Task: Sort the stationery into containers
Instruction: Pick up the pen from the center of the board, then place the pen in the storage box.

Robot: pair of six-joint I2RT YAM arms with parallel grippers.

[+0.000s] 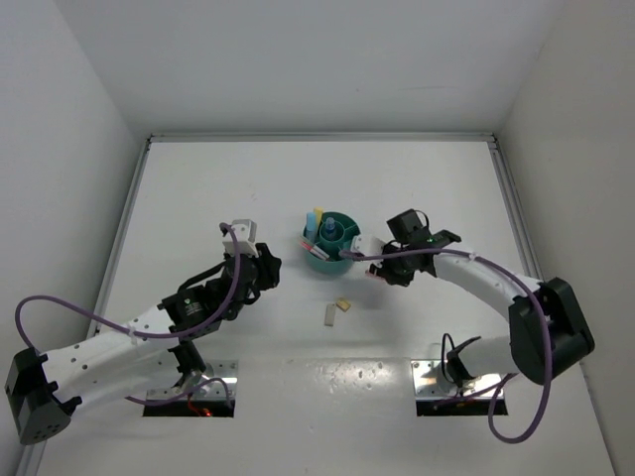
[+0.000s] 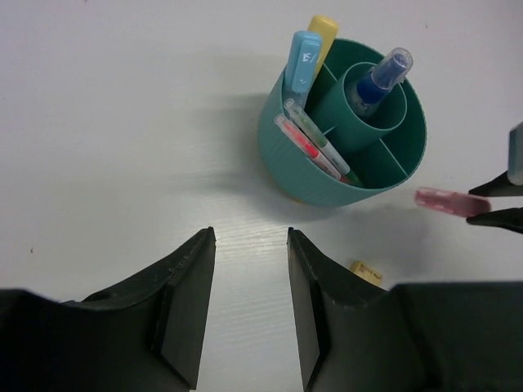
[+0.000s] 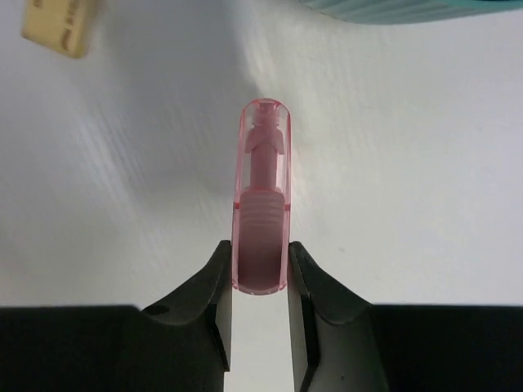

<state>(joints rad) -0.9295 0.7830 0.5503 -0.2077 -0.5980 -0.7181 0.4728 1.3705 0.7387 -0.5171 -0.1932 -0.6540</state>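
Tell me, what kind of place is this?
Probably a robot lab test cell: a left arm and right arm bolted to a bare white table, plain white walls boxing it in, and a teal organiser of pens set out for sorting.

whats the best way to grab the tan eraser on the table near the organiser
Come straight down with the open left gripper and pinch the tan eraser across its narrower width. It is a small block lying flat on the table, so from the side there is probably little to catch. The right gripper is shut on the pink marker.
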